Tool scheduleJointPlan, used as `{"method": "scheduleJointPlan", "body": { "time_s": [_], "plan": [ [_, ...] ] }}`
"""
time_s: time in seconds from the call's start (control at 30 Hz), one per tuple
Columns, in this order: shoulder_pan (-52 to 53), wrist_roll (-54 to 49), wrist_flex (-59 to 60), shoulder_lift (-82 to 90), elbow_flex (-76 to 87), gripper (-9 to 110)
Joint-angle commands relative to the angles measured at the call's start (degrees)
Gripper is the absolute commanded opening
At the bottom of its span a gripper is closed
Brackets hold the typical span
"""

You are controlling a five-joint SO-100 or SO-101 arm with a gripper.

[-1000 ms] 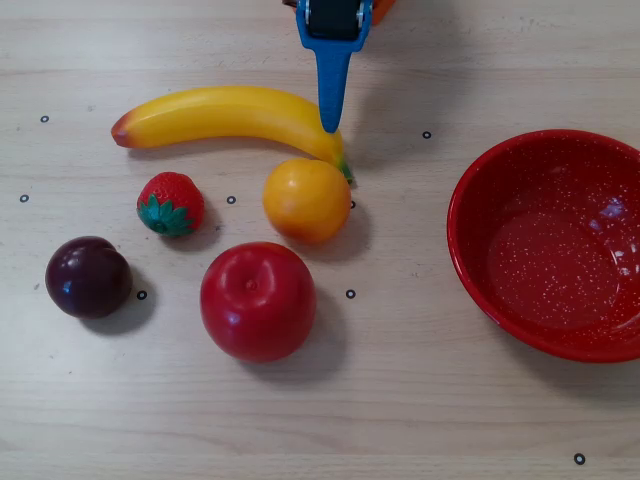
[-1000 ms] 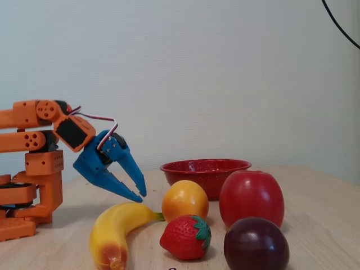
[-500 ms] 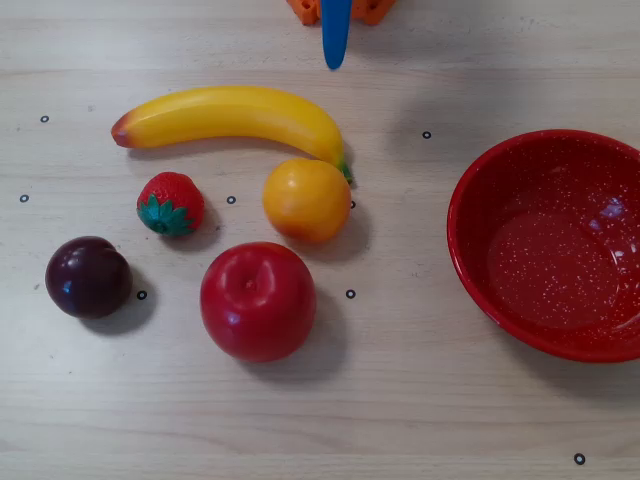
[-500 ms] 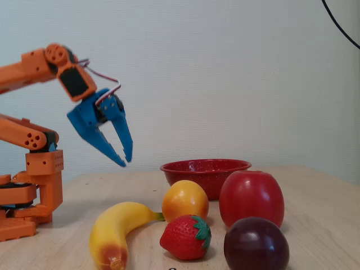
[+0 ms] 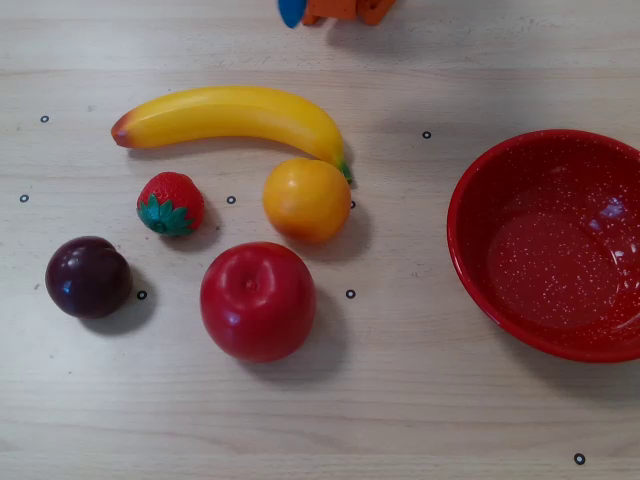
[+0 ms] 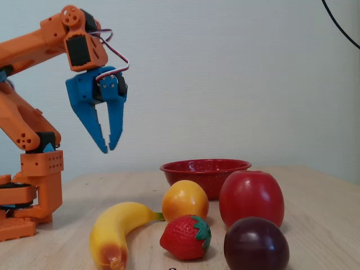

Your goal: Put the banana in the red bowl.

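In the overhead view we see the banana lying flat on the worktop in the upper left of the frame, its reddish tip toward the left edge and its green stem end down at the right, just beside the orange. Below the banana sits the strawberry; the plum is at the far left and the apple at lower centre, each apart from its neighbours. The bowl fills the right side of the frame, well apart from the banana, with only white speckles showing inside.

In the fixed view the hand hangs in the upper left of the frame, high above the worktop and touching nothing — its two blue fingers point down with only a narrow gap at the tips, so we read it as nearly together and empty. Here the banana lies at lower left, with the orange, strawberry, apple and plum to its right, and the bowl behind them at centre.
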Motion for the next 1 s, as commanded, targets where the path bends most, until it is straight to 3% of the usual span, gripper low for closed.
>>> {"method": "scheduleJointPlan", "body": {
  "time_s": [0.0, 0.5, 0.77, 0.97],
  "plan": [
    [-2.9, 3.7, 1.7, -0.9, -5.9, 2],
    [-19.4, 31.5, 2.6, -6.0, 2.7, 41],
    [-22.1, 35.2, 1.5, -6.8, 6.7, 61],
    [-23.2, 36.3, -1.8, -8.3, 9.1, 63]
  ]
}}
